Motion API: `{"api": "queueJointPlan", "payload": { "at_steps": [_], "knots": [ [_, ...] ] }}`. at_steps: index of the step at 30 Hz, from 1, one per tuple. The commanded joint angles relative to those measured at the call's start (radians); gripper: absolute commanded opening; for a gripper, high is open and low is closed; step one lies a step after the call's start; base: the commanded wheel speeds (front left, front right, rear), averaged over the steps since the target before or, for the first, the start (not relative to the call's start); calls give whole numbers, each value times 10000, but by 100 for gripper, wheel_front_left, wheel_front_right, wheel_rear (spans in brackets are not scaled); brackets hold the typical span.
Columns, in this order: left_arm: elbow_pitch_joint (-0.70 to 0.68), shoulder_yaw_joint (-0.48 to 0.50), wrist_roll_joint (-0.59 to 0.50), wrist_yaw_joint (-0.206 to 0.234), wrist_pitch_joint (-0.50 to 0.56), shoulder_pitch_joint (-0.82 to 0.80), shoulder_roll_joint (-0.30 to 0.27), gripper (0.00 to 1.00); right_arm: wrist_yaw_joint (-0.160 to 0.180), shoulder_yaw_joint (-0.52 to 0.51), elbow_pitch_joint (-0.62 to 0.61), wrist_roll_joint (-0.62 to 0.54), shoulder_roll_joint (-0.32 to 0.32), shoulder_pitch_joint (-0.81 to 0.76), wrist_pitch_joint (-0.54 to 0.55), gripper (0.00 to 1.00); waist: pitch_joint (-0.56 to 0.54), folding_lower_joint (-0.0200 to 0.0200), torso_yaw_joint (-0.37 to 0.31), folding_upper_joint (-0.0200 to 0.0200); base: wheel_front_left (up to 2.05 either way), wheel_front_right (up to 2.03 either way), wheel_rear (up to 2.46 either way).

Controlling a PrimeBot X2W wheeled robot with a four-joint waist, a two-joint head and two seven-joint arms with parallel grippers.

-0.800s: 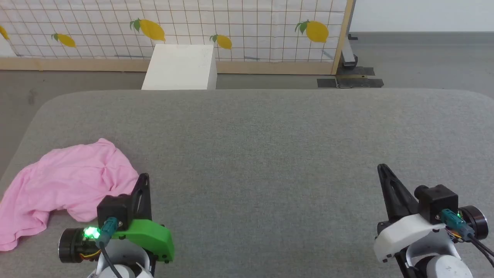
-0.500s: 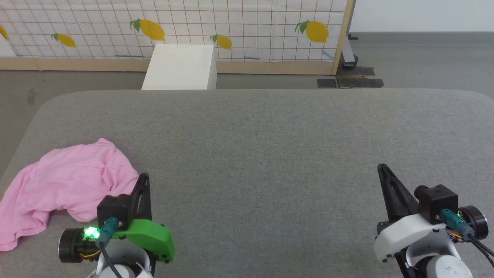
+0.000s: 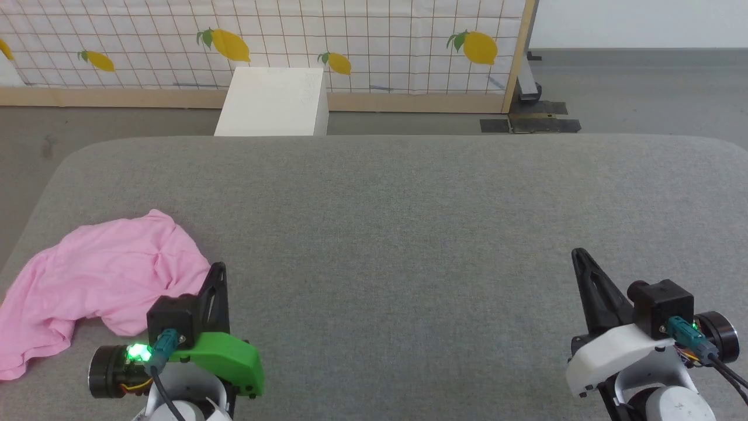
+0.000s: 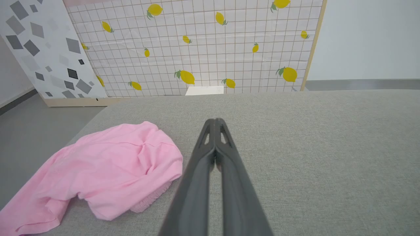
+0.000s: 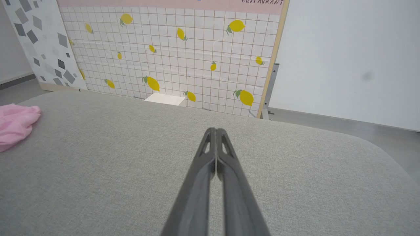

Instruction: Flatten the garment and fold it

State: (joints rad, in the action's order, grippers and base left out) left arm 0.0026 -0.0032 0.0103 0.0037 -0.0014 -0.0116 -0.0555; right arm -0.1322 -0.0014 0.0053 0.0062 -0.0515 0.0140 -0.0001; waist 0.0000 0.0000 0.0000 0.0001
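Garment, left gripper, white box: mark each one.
garment [image 3: 111, 269]: head view, middle of the crumpled cloth.
left gripper [image 4: 215, 122]: left wrist view, between the closed fingertips.
white box [image 3: 274, 99]: head view, its top face.

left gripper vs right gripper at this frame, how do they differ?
1. Colour: the left gripper sits on a green mount, the right gripper on a white mount.
2. Position: the left gripper is beside the edge of the garment; the right gripper is far from it, over the bare grey padded surface.
Shared: both are shut, hold nothing, and point away from the robot.
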Motion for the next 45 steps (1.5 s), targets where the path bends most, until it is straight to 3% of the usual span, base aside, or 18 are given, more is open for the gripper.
{"api": "queueJointPlan", "payload": {
  "at_steps": [1,5,6,26,45],
  "knots": [
    [-26,32,-103,-37,14,116,53,0,15,14,-53,-62,13,-140,1,0,0,0,0,-1,0,0,0],
    [-26,32,-103,-37,14,116,53,0,15,14,-53,-62,13,-140,1,0,0,0,0,-1,0,0,0],
    [0,0,0,0,2,0,0,100,0,2,0,0,0,0,0,100,0,0,0,-1,0,0,0],
    [338,-206,358,170,-376,-62,6,100,1,-210,451,462,2,-105,-378,100,36,0,222,-1,0,0,0],
    [598,-271,681,339,-768,-42,14,100,3,-268,871,860,4,-226,-772,100,66,0,1404,-1,0,0,0]
  ]
}}
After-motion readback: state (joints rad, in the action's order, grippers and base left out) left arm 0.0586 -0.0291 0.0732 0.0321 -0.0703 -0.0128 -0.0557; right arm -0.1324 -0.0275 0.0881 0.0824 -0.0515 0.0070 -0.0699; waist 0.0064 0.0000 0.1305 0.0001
